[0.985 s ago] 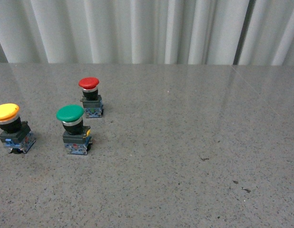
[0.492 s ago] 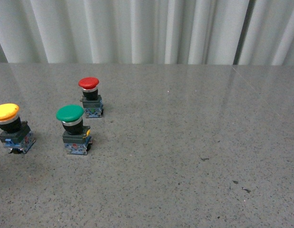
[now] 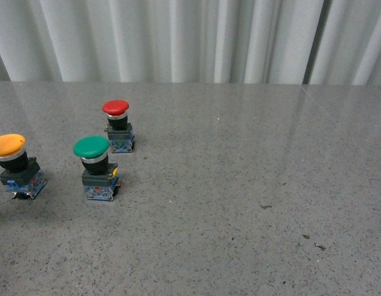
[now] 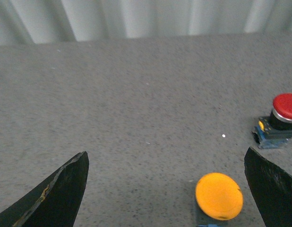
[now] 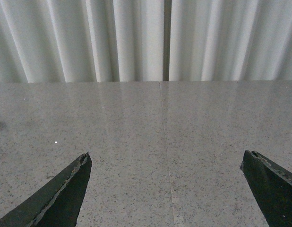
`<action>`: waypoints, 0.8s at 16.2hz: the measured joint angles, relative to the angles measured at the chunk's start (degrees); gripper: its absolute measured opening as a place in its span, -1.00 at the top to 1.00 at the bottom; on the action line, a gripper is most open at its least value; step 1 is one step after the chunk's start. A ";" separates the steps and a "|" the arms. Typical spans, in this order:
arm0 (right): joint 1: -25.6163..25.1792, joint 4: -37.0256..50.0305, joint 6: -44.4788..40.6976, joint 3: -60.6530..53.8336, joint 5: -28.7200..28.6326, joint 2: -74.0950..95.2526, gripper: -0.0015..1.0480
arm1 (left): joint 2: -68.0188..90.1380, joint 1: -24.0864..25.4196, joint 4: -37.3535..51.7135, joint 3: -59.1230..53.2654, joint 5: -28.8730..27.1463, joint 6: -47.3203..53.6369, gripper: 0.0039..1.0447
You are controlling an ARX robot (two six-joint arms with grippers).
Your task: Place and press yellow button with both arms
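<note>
Three push-buttons stand toward the tabletop's (image 3: pixel 240 185) left edge: yellow button (image 3: pixel 10 154) outermost, then green button (image 3: pixel 93 161) and red button (image 3: pixel 117 121). Nothing is grasped yet: the left gripper (image 4: pixel 166 158) hovers spread over the yellow one, and the right gripper (image 5: pixel 165 158) is spread over bare surface. Placing and pressing remain.

Left tool (image 4: pixel 166 156) spread wide, right tool (image 5: pixel 166 158) spread wide

From the left wrist, the yellow button (image 4: pixel 219 196) shows mostly cap; its base seems cropped by the edge.
</note>
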 joint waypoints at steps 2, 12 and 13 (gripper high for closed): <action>0.00 0.00 0.02 0.00 0.02 0.00 -0.87 | 6.08 -0.57 -0.39 3.67 1.77 -0.74 -0.88; 0.00 -0.02 0.00 0.00 0.02 0.00 -0.87 | 16.92 -1.53 2.60 1.95 5.75 -1.09 -0.88; 0.00 0.00 0.02 0.00 0.02 0.00 -0.87 | 17.22 -1.38 2.78 1.84 5.92 -1.09 -0.88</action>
